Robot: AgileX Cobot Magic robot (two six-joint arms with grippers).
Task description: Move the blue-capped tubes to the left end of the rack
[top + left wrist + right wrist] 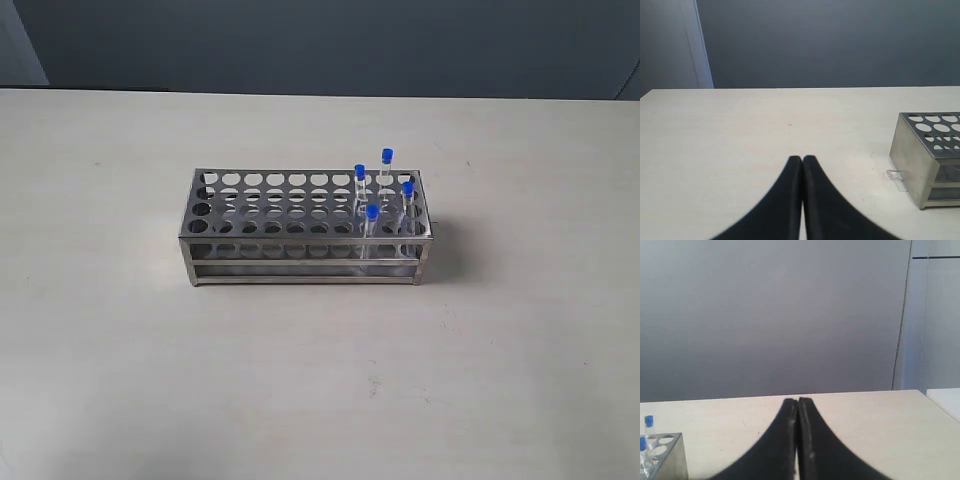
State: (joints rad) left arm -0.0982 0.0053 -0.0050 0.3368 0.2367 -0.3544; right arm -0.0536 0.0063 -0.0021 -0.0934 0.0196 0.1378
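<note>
The pale table (320,400) fills the near part of the exterior view and runs back to a dark grey wall (320,40). On it, about the middle, sits the steel rack (300,238), its long side facing the camera and its top plate pierced with rows of round holes. The left gripper (802,159) hangs above bare table with its two black fingers pressed tight together and nothing between them; its wrist view shows one end of the rack (920,160) off to the side, well apart from the fingertips. The right gripper (797,400) is likewise closed tight and empty, with a corner of the rack (667,457) and two blue caps (648,421) at the edge of its wrist view. Neither gripper shows in the exterior view. The four blue-capped tubes (372,222) all stand at the right end of the rack as the exterior view shows it: one (386,163) toward the back, one near the front edge, and two (360,182) (407,197) between them. Each stands roughly upright in its own hole, its cap above the top plate. The holes to their left stand open.
</note>
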